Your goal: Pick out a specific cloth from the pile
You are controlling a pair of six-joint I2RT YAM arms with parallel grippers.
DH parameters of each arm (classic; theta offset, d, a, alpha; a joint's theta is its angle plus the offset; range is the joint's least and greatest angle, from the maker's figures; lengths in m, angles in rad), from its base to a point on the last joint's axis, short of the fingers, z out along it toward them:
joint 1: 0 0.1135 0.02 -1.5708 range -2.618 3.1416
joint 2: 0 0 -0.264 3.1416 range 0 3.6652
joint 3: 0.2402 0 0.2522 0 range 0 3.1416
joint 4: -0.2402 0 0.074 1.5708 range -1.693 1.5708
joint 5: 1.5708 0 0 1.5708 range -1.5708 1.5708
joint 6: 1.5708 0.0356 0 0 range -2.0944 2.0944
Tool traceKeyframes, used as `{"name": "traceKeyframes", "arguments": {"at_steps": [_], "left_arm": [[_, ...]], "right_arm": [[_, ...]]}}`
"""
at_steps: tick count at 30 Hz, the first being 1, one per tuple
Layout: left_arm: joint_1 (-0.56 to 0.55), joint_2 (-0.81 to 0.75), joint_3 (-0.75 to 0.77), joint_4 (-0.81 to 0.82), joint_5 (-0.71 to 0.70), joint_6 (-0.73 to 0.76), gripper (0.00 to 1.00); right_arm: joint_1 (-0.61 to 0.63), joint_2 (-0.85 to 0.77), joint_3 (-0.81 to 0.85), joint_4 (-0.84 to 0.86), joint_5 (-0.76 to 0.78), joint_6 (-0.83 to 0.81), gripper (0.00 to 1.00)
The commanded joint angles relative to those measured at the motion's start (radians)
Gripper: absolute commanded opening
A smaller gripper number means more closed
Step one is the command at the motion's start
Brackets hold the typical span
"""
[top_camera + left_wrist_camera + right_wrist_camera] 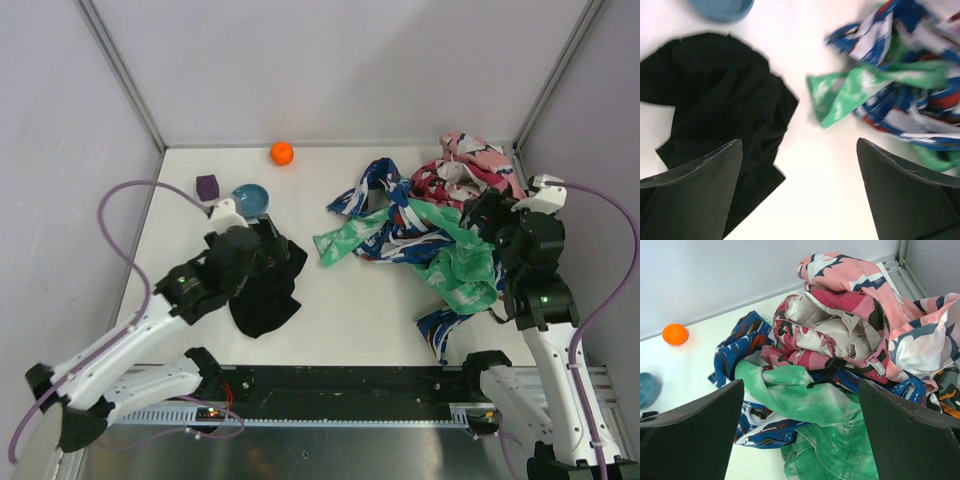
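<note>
Black, plain and crumpled, the cloth (264,303) lay on the desk (350,310) near the blue bowl (251,198), apart from the patterned pile (440,230). The left hand (799,142) hung over it, fingers (700,190) spread and empty; the right hand (801,382), likewise spread, hung over the pile.

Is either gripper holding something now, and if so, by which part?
Nothing is held. Both the left gripper and the right gripper are open; the black cloth lies on the table under the left one.

Robotics lab test cell: white table (350,320) within plain grey panels (340,60), aluminium frame posts (119,72), slotted mounting rail (340,414).
</note>
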Motion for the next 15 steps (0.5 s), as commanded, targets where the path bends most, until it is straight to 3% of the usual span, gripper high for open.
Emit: {"name": "traceKeyframes", "arguments": {"at_steps": [1,6,15], "left_arm": [[0.007,-0.119,0.122,-0.004,-0.054,0.136,1.0],[0.007,-0.168,0.172,-0.006,-0.028,0.202,1.0],[0.007,-0.165,0.14,-0.005,0.013,0.181,1.0]], "right_arm": [[0.007,-0.057,0.004,0.034,-0.043,0.023,0.99],[0.007,-0.141,-0.056,0.062,-0.054,0.032,0.99],[0.007,-0.264,-0.151,0.091,-0.034,0.049,0.99]]}}
